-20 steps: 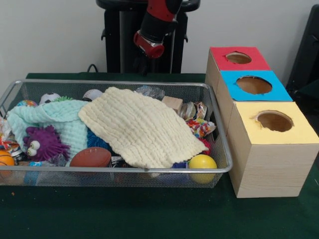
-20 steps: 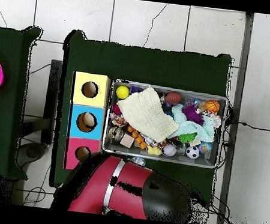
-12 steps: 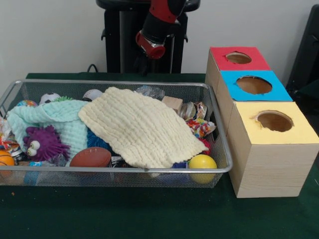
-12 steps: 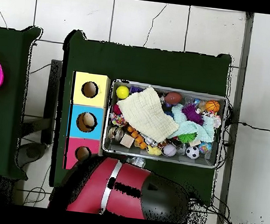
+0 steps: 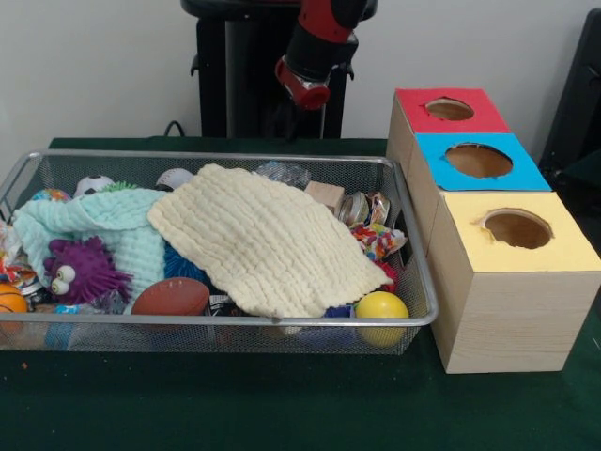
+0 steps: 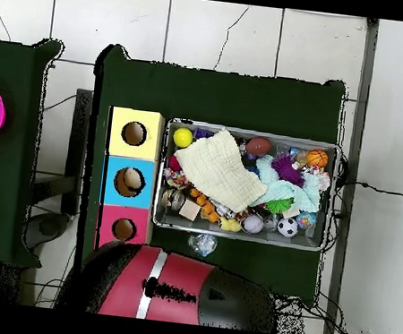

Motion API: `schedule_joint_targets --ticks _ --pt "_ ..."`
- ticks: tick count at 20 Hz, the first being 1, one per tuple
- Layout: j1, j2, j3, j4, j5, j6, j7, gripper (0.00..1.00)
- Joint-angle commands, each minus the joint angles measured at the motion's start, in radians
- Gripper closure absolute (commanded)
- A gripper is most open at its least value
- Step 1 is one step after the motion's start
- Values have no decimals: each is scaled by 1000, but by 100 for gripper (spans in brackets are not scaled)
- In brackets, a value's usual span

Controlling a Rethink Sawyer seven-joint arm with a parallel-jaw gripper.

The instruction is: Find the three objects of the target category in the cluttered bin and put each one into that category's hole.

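My pincer (image 5: 302,89) hangs low behind the bin (image 5: 413,246), and I cannot tell if it is spread. The toys lie nearer the camera, many hidden under the cream cloth (image 5: 268,240).

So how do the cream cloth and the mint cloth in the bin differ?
The cream cloth lies spread flat on top of the clutter; the mint cloth is bunched at one end, partly under the cream one. A purple toy rests against the mint cloth. Both have a textured weave.
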Motion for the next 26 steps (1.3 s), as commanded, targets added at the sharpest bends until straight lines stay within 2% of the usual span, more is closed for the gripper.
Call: schedule_joint_targets --ticks 1,4,6,14,22,26 --pt "3 -66 122 -12 32 143 218 0" --pt "-11 -98 104 2 13 168 202 0" --pt "-29 -81 96 -12 -15 156 201 0" --pt "-117 96 76 -152 -149 56 193 0" --pt "-127 245 66 -285 -188 -36 208 0" --pt "-129 288 65 -306 -199 -72 221 0"
